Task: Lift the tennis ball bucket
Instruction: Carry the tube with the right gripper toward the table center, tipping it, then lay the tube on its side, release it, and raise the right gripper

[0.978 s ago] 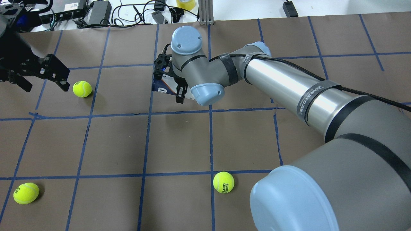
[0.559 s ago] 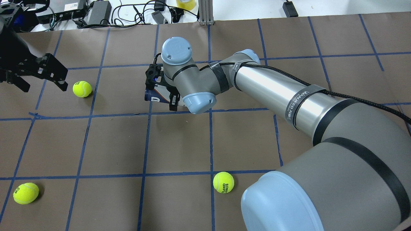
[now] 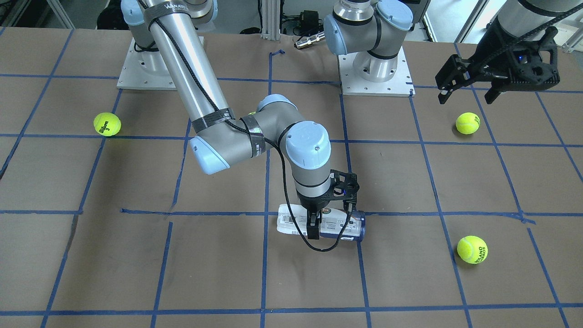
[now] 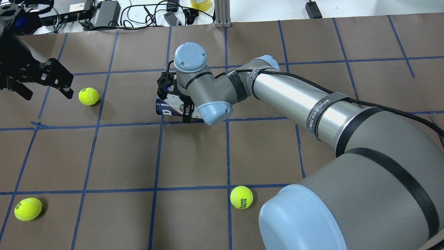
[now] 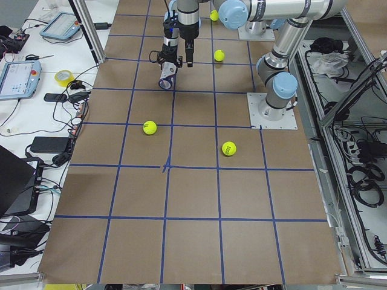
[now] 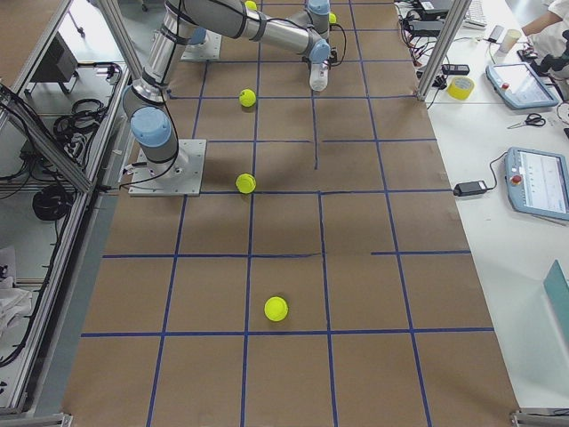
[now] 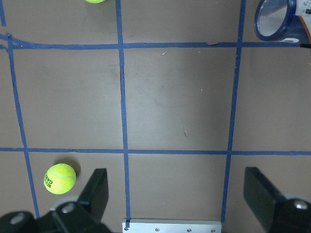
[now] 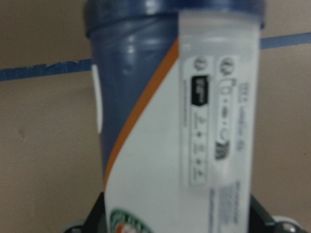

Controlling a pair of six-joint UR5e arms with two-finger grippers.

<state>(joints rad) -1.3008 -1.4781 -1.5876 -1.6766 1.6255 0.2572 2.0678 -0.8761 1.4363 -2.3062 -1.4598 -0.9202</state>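
Note:
The tennis ball bucket (image 4: 169, 108) is a slim clear can with a white label and a navy end. It lies horizontal across the jaws of my right gripper (image 4: 180, 104), which is open around its middle. In the front-facing view the can (image 3: 339, 224) is low under the right gripper (image 3: 314, 228), against the brown of the table; I cannot tell whether it touches. It fills the right wrist view (image 8: 180, 121). My left gripper (image 4: 47, 80) is open and empty at the far left, beside a tennis ball (image 4: 88, 96). The left wrist view shows the can's navy end (image 7: 279, 19).
Two more tennis balls lie near the front: one left (image 4: 28, 209), one middle (image 4: 241, 197). Cables and power bricks (image 4: 107, 12) lie beyond the table's far edge. The brown table (image 4: 121, 156) carries a blue tape grid. Both arm bases (image 3: 373, 73) stand on white plates.
My right gripper, open around the can, has moved left and toward the robot's side of the table. The left gripper and the balls have stayed put.

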